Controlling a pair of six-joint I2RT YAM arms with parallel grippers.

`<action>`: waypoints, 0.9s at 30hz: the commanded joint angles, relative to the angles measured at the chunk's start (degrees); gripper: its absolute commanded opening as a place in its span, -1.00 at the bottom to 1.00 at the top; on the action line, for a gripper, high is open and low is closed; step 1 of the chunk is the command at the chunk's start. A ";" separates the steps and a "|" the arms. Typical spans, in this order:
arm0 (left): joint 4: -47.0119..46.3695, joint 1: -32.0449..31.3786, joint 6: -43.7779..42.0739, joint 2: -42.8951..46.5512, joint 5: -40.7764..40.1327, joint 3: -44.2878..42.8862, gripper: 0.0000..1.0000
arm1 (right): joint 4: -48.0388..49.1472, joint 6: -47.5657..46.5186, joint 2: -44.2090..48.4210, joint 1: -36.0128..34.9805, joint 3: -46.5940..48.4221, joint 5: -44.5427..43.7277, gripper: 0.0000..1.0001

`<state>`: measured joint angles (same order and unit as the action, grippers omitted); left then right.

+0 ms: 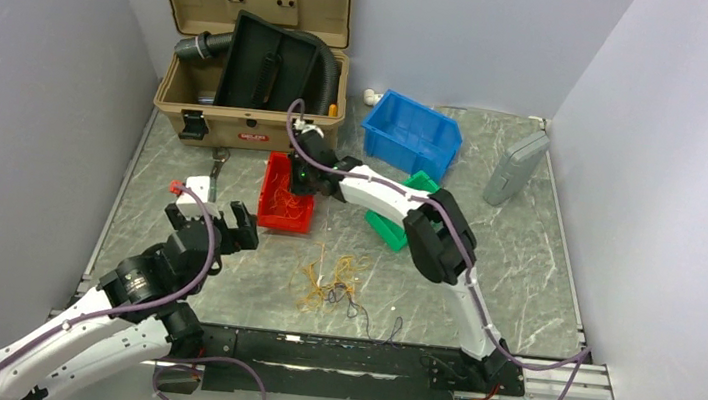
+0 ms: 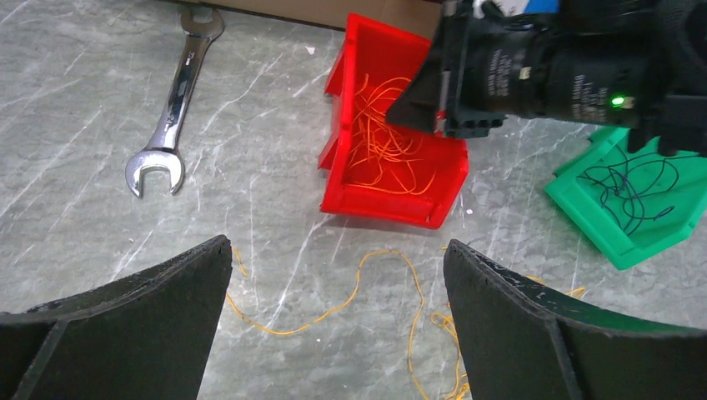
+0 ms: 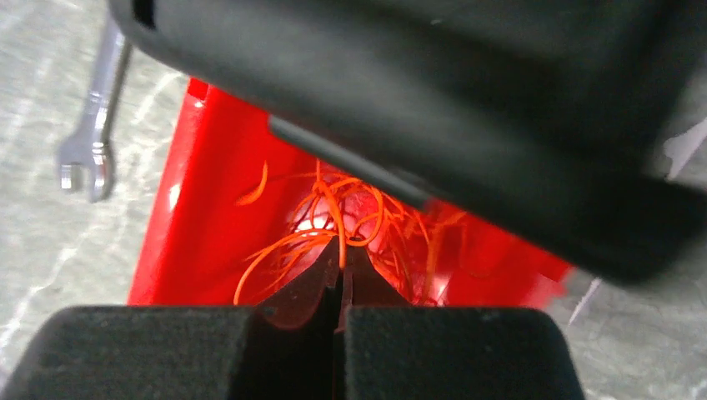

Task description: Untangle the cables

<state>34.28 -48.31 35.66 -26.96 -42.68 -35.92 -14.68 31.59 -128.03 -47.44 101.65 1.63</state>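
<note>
A small tangle of thin orange, yellow and black cables (image 1: 330, 286) lies on the marble table in front of the arms; loose orange strands (image 2: 358, 292) show between my left fingers. My left gripper (image 2: 338, 283) is open and empty, hovering above those strands. My right gripper (image 3: 342, 254) is shut on an orange cable (image 3: 338, 221) over the red bin (image 1: 287, 197), which holds more orange cables (image 2: 383, 146). The green bin (image 2: 621, 204) holds dark thin cables (image 2: 638, 187).
A silver wrench (image 2: 171, 104) lies left of the red bin. A blue bin (image 1: 413, 134), a tan toolbox (image 1: 250, 57) with a black hose, and a grey case (image 1: 515, 168) stand at the back.
</note>
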 commanded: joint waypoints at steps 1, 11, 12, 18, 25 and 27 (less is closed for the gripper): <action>0.05 0.36 0.67 -1.04 0.78 -2.56 0.99 | -9.34 -4.90 -3.67 -2.49 9.15 -9.34 -1.00; -0.03 0.43 -1.07 -3.95 7.21 -3.60 0.99 | -6.90 -5.70 12.09 -3.67 1.35 -10.47 0.17; 0.04 0.38 -0.99 -4.70 8.43 -3.70 0.99 | -7.34 -5.82 13.50 -3.69 0.61 -10.36 0.23; 0.89 0.48 -0.09 -9.17 17.69 -3.81 0.99 | -5.96 -6.18 24.40 -3.65 -10.95 -9.63 0.77; 0.31 3.13 -0.03 -15.61 24.75 -1.57 0.99 | -1.77 -4.17 42.68 -3.69 -33.61 -9.36 1.00; -1.17 5.58 -0.97 -16.86 28.19 -0.55 0.99 | -0.61 -3.01 47.60 -3.67 -40.75 -9.49 1.00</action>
<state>35.11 -46.13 35.42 -41.95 -21.69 -37.56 -18.70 26.55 -89.38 -51.09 70.91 -7.42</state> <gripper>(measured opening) 0.994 0.994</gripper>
